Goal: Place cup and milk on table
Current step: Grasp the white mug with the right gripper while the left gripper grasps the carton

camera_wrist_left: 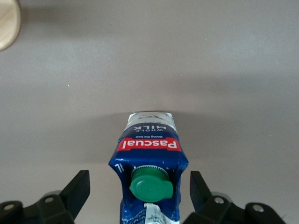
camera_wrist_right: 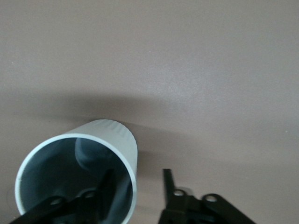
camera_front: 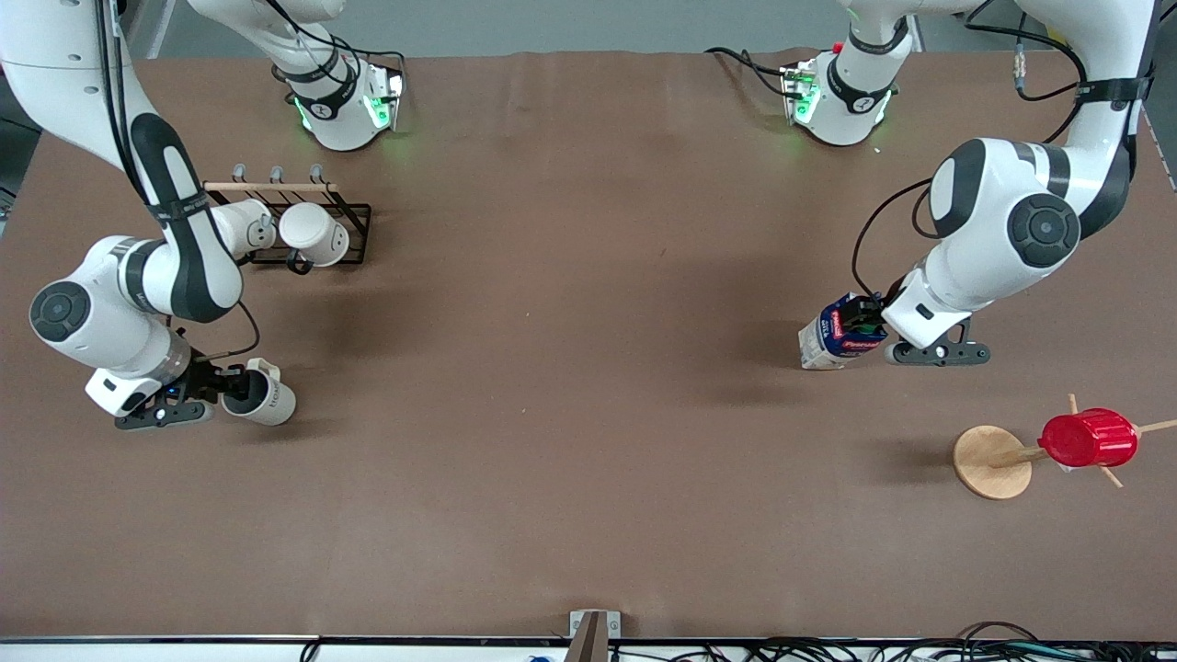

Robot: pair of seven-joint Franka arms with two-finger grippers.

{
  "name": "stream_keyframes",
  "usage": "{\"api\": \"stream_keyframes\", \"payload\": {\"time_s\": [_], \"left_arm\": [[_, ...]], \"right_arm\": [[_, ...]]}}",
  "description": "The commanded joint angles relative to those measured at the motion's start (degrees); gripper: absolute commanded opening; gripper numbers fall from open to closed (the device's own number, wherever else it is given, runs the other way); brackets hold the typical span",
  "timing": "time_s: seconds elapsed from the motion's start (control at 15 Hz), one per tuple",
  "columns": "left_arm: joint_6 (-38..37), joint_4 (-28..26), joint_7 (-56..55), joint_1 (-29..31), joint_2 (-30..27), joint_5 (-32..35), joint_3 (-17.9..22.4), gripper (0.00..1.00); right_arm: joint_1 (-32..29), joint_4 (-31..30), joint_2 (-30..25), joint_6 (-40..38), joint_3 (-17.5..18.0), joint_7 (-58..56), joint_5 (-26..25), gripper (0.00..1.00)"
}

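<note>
The left gripper (camera_wrist_left: 140, 193) stands spread wide around the milk carton (camera_wrist_left: 148, 158), fingers clear of it. The right gripper (camera_wrist_right: 135, 189) straddles the cream mug's (camera_wrist_right: 77, 175) rim, apparently slack, above the worktop (camera_front: 570, 368).

Blue-and-red milk (camera_front: 841, 333), cream cup (camera_front: 265, 395), brown table (camera_front: 570, 276)

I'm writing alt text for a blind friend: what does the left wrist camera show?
A small milk carton with a green cap and red label stands on the brown table, between the open fingers of the left claw. A round wooden disc peeks in at one corner.
</note>
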Motion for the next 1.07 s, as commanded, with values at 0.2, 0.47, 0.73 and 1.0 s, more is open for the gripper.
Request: {"api": "stream_keyframes", "payload": {"time_s": [0.2,0.47,0.73,1.0], "left_arm": [[1.4,-2.8,1.3,0.1,-2.2,-0.2,-0.1,0.94],[1.4,-2.9,1.4,0.1,-2.2,-0.2,-0.1,0.94],[1.4,-2.9,1.4,0.0,-2.1,-0.2,-0.1,0.94],[1.4,-2.8,1.3,-0.1,-2.1,-0.2,-0.1,0.89]], "right_arm": [[0.4,0.4,-1.8,-1.3,0.2,-2.2,3.7,0.00],[3.6,5.6,-6.4,-13.7,0.6,5.1,3.7,0.00],[8.2,10.4,-7.2,-19.0,8.3,26.5,2.9,0.00],[20.4,16.3,-4.7,-18.9,11.4,51.5,0.3,0.00]]}}
